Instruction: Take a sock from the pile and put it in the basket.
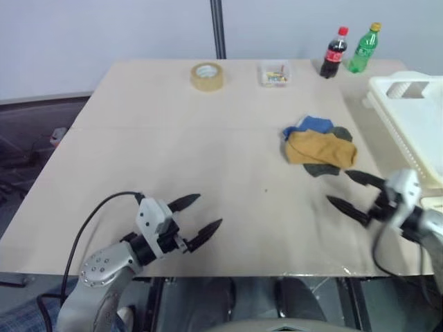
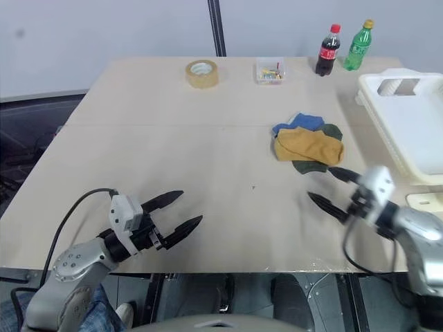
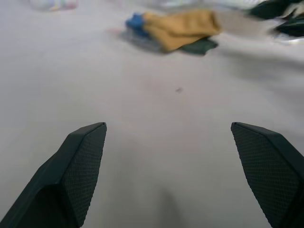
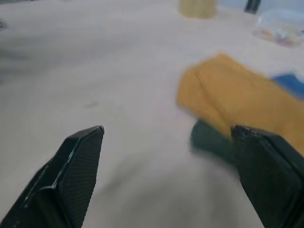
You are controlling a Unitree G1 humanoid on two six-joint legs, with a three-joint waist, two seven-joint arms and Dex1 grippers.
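Soft, light sock pile [image 2: 306, 146] lying mid-table, near white basket [image 2: 408, 131]. Right gripper [image 2: 333, 188] spread wide just beside it, empty; left gripper [image 2: 177, 211] also open and empty, but off to the left. Likely best pinched at mustard top fold.

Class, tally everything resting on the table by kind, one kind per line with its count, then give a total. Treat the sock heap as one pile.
Bottles: 2, a cola bottle and a green bottle
Tape roll: 1
Small clear box: 1
Sock pile: 1
White basket: 1
Total: 6
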